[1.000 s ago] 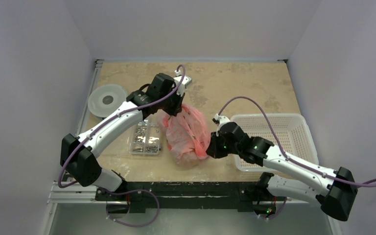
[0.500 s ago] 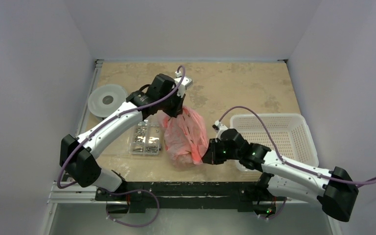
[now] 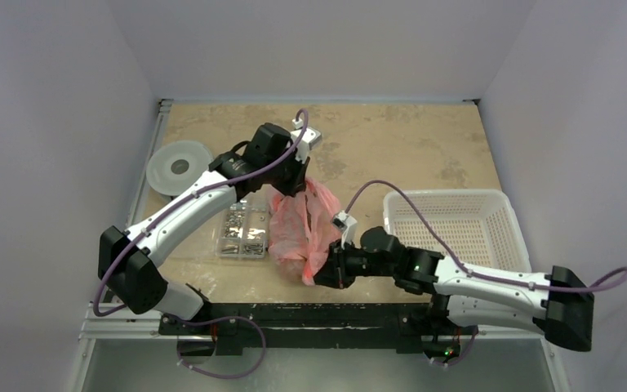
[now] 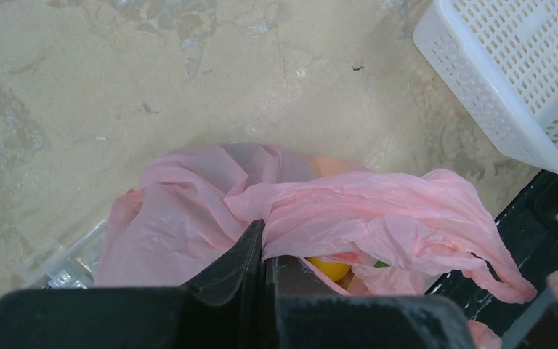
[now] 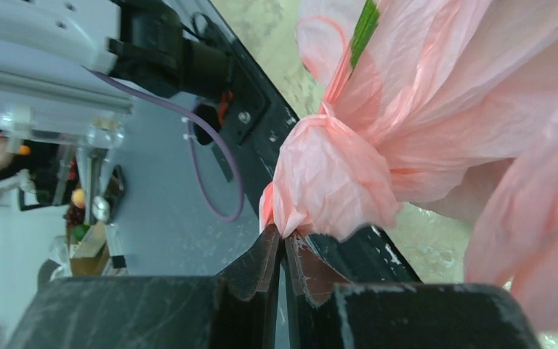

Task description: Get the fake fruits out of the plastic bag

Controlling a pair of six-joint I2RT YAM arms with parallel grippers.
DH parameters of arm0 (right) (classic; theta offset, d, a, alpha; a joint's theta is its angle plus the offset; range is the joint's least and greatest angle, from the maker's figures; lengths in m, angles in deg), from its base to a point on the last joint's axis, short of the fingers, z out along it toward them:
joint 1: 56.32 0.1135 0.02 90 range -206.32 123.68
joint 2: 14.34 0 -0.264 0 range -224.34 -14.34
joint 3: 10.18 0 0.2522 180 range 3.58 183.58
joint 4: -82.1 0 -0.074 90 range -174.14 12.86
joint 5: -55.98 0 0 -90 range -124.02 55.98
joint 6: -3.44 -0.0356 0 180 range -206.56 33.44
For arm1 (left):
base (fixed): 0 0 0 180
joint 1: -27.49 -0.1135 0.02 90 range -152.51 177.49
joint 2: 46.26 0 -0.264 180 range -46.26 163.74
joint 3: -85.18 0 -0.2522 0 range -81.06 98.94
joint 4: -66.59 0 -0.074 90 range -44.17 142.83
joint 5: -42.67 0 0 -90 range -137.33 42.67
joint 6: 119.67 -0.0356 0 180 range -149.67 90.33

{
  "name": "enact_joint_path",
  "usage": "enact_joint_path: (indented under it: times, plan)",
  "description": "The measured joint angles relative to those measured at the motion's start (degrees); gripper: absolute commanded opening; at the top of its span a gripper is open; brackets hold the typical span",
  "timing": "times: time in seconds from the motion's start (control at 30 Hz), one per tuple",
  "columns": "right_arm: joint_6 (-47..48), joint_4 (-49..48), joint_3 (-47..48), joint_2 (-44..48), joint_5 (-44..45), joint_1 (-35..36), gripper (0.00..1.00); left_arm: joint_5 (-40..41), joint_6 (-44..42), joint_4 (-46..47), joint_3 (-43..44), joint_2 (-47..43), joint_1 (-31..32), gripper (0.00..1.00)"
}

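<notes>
The pink plastic bag (image 3: 298, 229) hangs stretched between my two grippers above the table. My left gripper (image 3: 294, 186) is shut on the bag's far upper edge; in the left wrist view its jaws (image 4: 264, 240) pinch a fold of the film (image 4: 349, 211). Under that fold a yellow fake fruit (image 4: 328, 267) and a speck of green (image 4: 380, 264) show inside the bag. My right gripper (image 3: 320, 276) is at the near front end, shut on a bunched knot of the bag (image 5: 330, 182). In the right wrist view the jaws (image 5: 285, 236) meet on that knot, and a green fruit (image 5: 365, 25) shows through the film.
A white perforated basket (image 3: 457, 224) stands at the right, also in the left wrist view (image 4: 508, 87). A clear box of metal parts (image 3: 243, 231) lies just left of the bag. A round grey disc (image 3: 178, 167) sits at the far left. The black front rail (image 3: 294, 314) runs below the right gripper.
My right arm has swung left and toward the front edge, carrying the bag's lower end with it. The bag now hangs narrower. The left arm has hardly moved.
</notes>
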Motion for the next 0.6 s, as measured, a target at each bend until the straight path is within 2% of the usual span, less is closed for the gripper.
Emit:
enact_joint_path:
  times: [0.1,0.2,0.23,0.37,0.5,0.57,0.6]
  plan:
    - [-0.33,-1.44,0.79,-5.73,3.56,4.35,0.11,-0.83,0.07,-0.87,-0.02,0.00,0.04,0.00]
    - [-0.26,-1.51,1.68,-8.90,6.16,6.23,0.20,-1.27,0.04,-1.92,-0.04,0.00,0.11,0.00]
    - [-0.17,-1.46,1.90,-9.11,6.56,6.43,0.24,-1.33,0.04,-1.99,-0.04,-0.02,0.11,0.07]
    - [0.46,-0.24,3.19,-9.05,7.67,6.91,0.38,-1.38,-0.50,-1.01,-0.26,-0.48,0.07,0.49]
    - [1.11,3.02,4.76,-9.31,9.09,7.50,0.42,-0.72,-1.31,1.88,-1.57,-2.67,-0.15,0.80]
    - [1.55,4.63,6.19,-10.12,9.88,7.52,0.46,0.44,-1.62,3.21,-3.06,-4.87,-0.15,0.87]
    - [1.73,4.98,6.86,-10.62,10.49,7.54,0.48,1.05,-1.68,3.67,-3.74,-5.95,-0.17,0.88]
